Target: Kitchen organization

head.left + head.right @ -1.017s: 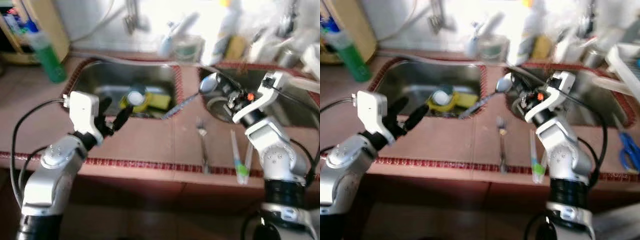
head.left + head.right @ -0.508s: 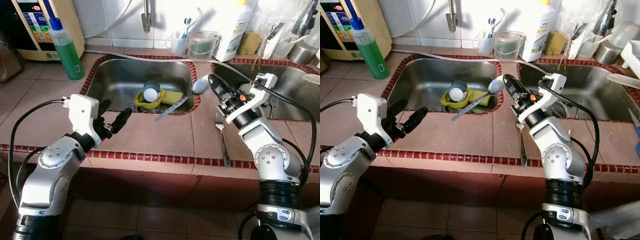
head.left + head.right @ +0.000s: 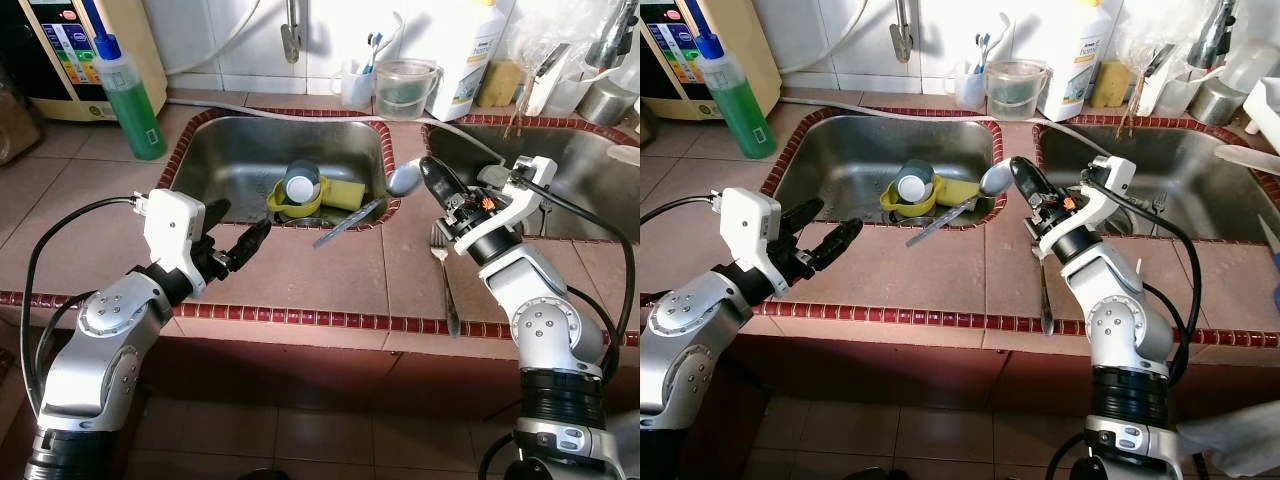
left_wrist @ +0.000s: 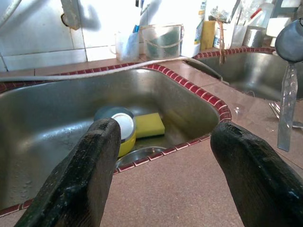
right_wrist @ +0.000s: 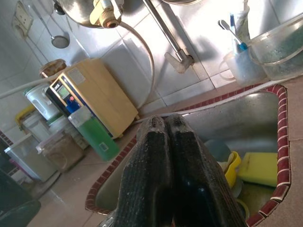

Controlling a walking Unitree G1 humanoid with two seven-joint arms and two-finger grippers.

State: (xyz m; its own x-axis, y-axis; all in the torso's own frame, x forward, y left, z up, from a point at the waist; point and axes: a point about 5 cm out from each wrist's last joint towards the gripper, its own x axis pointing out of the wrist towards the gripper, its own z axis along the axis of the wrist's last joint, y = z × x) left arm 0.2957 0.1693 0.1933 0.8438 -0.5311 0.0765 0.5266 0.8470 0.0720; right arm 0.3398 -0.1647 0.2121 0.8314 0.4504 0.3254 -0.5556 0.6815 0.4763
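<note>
A metal spoon (image 3: 403,178) hangs over the front right corner of the left sink (image 3: 230,150), its handle (image 3: 345,221) slanting down toward the counter. My right gripper (image 3: 427,174) is shut on the spoon near its bowl. In the right wrist view the two fingers (image 5: 156,179) press together. My left gripper (image 3: 238,232) is open above the tiled counter at the sink's front edge, holding nothing; its fingers (image 4: 85,175) stand wide apart in the left wrist view. In the sink lie a yellow bowl with a cup (image 3: 301,186) and a yellow sponge (image 3: 346,193).
A fork (image 3: 444,278) lies on the counter between the sinks. A green soap bottle (image 3: 131,100) stands at the back left. A toothbrush cup (image 3: 355,86), a clear jug (image 3: 403,88) and a white bottle (image 3: 472,55) line the back wall. The right sink (image 3: 590,185) lies beyond my right arm.
The blurred, shifting view has steadied. Over the last half second both arms hold almost the same pose; the spoon stays in the right gripper.
</note>
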